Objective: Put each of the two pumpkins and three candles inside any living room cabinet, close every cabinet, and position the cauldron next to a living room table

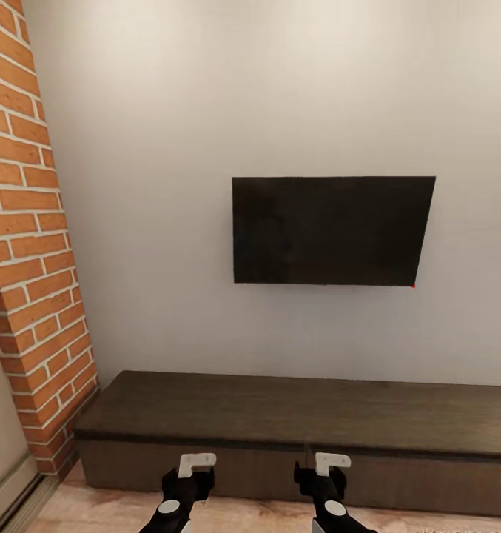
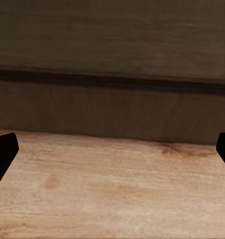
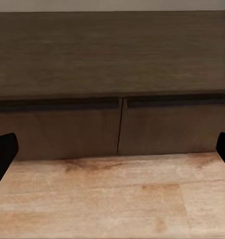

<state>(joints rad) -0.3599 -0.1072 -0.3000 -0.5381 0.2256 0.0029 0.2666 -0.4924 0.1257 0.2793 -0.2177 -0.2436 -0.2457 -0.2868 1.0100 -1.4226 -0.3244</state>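
The long, low, dark brown wooden cabinet [image 1: 294, 422] is sitting against the pale grey wall [image 1: 169, 148], directly ahead of the robot, with its flat handleless drawer fronts all lying flush and shut. A black rectangular wall-mounted TV [image 1: 331, 231] is hanging above it, and a red brick column [image 1: 28, 244] is standing just beside the cabinet's left end. The light wood-plank floor [image 1: 243, 514] is running up to the cabinet's base.

In the head view the left pincer [image 1: 196, 465] and the right pincer [image 1: 331, 464] are hovering low in front of the drawer fronts, apart from each other. In each wrist view the two dark fingertips [image 2: 3, 154] [image 3: 3, 154] are showing at opposite edges, so both pincers are spread wide and pinching nothing. The right wrist view is facing the vertical seam [image 3: 120, 127] between two neighbouring drawer fronts.
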